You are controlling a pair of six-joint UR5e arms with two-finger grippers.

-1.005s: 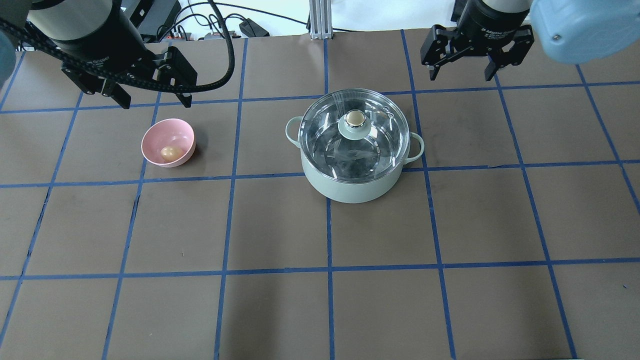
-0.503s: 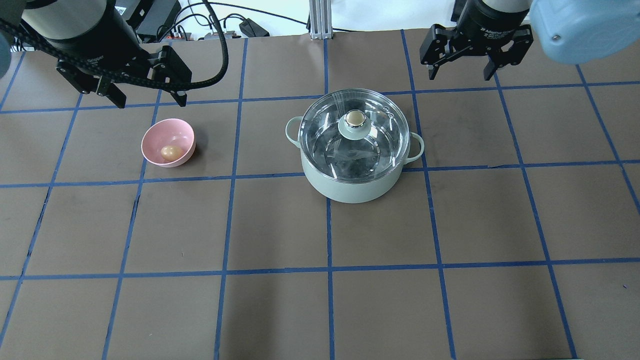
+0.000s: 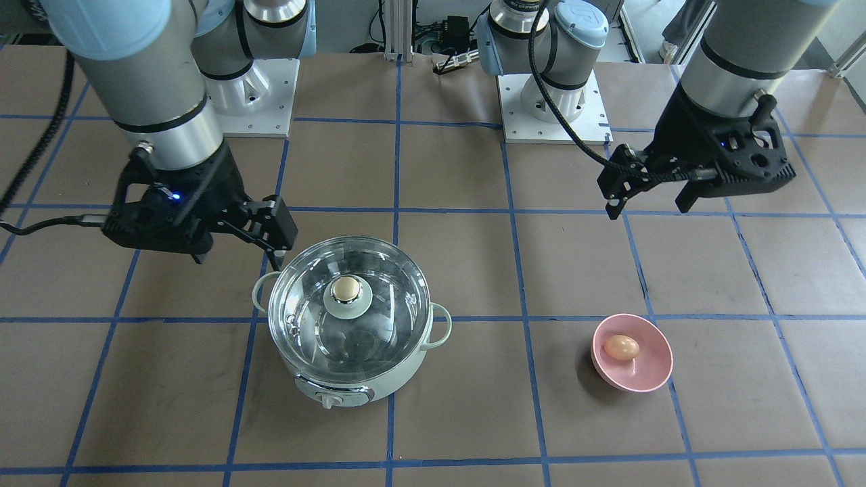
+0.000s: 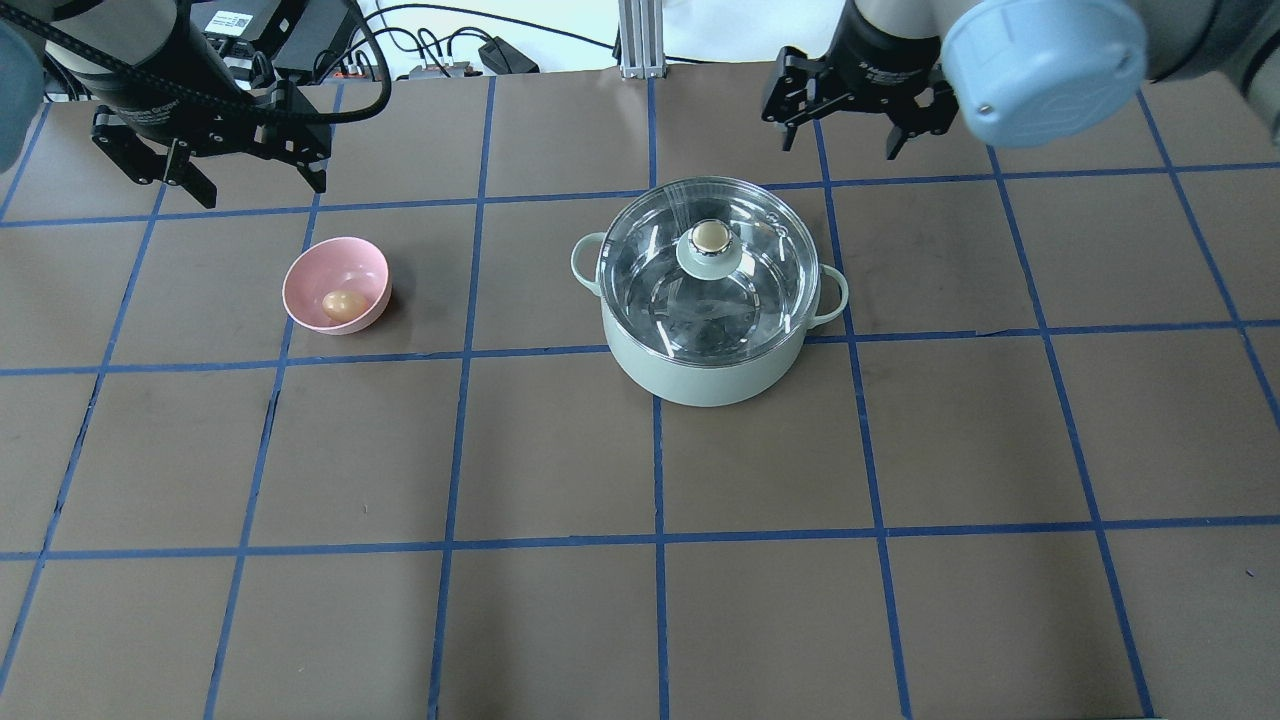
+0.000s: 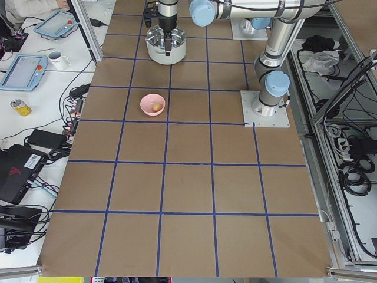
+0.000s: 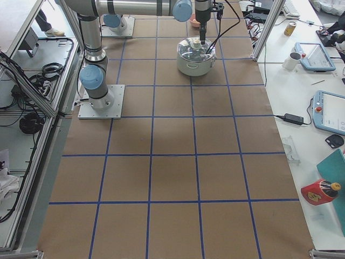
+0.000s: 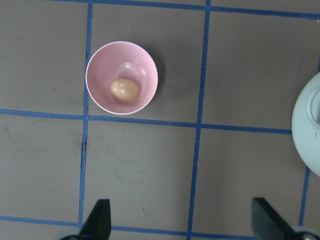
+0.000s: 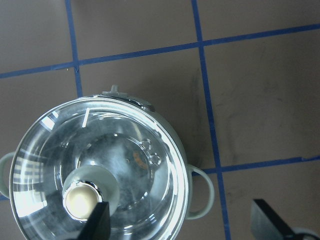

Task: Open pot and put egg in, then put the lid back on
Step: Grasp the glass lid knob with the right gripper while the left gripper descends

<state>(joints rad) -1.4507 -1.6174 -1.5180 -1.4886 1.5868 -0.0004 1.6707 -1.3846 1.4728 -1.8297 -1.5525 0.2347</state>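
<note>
The mint-green pot (image 4: 700, 375) stands mid-table with the glass lid (image 4: 745, 290) on it, its beige knob (image 4: 711, 236) up. It also shows in the front view (image 3: 352, 385). The egg (image 4: 342, 303) lies in a pink bowl (image 4: 300, 275) to the pot's left. My right gripper (image 4: 840, 140) is open and empty, raised off the pot's rim on the robot's side. In its wrist view the lid's knob (image 8: 81, 200) sits beside one finger. My left gripper (image 4: 262, 180) is open and empty, raised on the robot's side of the bowl. Its wrist view shows the egg (image 7: 124, 89).
The table is brown paper with a blue tape grid. The pot's control knob (image 3: 329, 402) faces away from the robot. Both arm bases (image 3: 551, 108) stand at the robot's edge. Cables and boxes (image 4: 470, 55) lie past the table edge.
My right gripper has moved left in the overhead view, closer to the pot. My left gripper has shifted left and back from the bowl. Pot, lid, bowl and egg have not moved.
</note>
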